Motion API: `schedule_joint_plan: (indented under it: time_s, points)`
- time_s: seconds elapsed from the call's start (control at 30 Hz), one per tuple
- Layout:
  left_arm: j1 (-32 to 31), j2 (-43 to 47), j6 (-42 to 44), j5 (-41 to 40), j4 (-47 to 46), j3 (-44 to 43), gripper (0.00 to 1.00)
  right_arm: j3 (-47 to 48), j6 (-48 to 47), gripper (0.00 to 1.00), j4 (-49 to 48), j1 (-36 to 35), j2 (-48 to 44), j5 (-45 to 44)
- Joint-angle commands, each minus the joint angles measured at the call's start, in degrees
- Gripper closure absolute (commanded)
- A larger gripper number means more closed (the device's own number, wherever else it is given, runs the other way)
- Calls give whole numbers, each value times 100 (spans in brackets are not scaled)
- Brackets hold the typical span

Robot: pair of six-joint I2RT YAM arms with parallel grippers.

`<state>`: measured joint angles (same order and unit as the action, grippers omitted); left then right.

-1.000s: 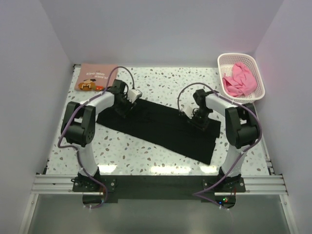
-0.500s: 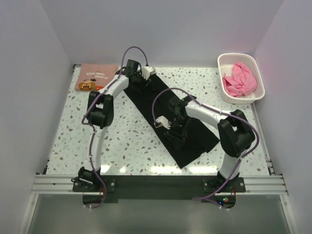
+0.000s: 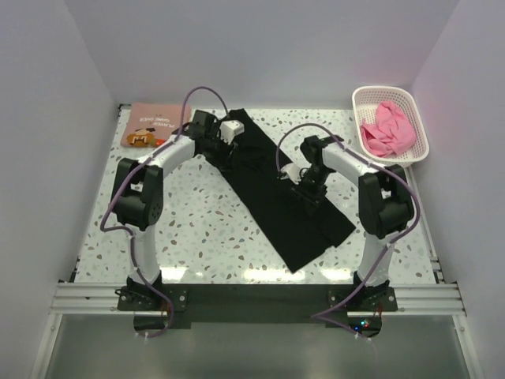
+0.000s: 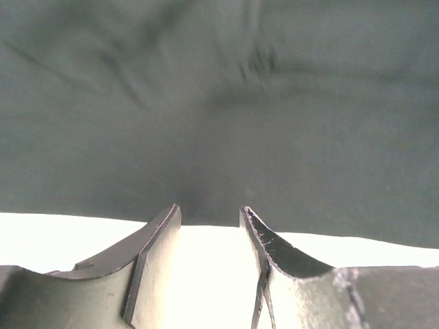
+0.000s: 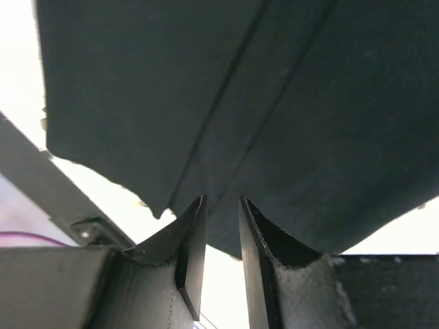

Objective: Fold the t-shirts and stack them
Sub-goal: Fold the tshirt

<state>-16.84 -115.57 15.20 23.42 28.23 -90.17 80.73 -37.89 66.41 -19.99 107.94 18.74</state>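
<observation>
one plain black cloth t-shirt (image 3: 278,204), likely light and limp, is best pinched at edge corners; left gripper (image 4: 210,208) gapes at its edge, right gripper (image 5: 221,199) sits nearly closed, hold unclear.

The black t-shirt (image 3: 272,212) is soft matt cloth, faintly creased, with a stitched seam showing in the right wrist view. The bench (image 3: 197,229) is a smooth, speckled stone-look top with glare along its lower edge. At upper right, the basket (image 3: 384,89) is shiny plastic lattice holding the crumpled pink t-shirt (image 3: 387,130). The left pincer (image 4: 210,208) is matt dark grey and finely scratched near one tip.
</observation>
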Motion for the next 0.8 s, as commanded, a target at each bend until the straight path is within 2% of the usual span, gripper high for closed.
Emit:
schedule_joint_plan:
  time_s: [0.0, 0.17, 0.37, 0.53, 0.67, 0.77]
  points:
    - [-38, 78, -394, 110, -151, 482, 56, 241, 97, 73, -287, -75, 472, -574]
    - [-39, 175, -571, 67, -344, 930, 57, -20, 308, 77, -392, -189, 790, -354]
    - [-39, 351, -448, -48, -292, 966, 57, -794, 703, 77, -638, -1329, 807, 585]
    - [-39, 333, -404, -109, -239, 818, 56, -568, 1555, 73, -1199, -1981, 1184, 2103]
    - [-39, 123, -404, -153, -37, 553, 56, -286, 2616, 71, -1946, -2623, 1379, 2913]
    - [-39, 70, -421, -101, -37, 466, 56, -111, 3041, 68, -2422, -2598, 1143, 3179]
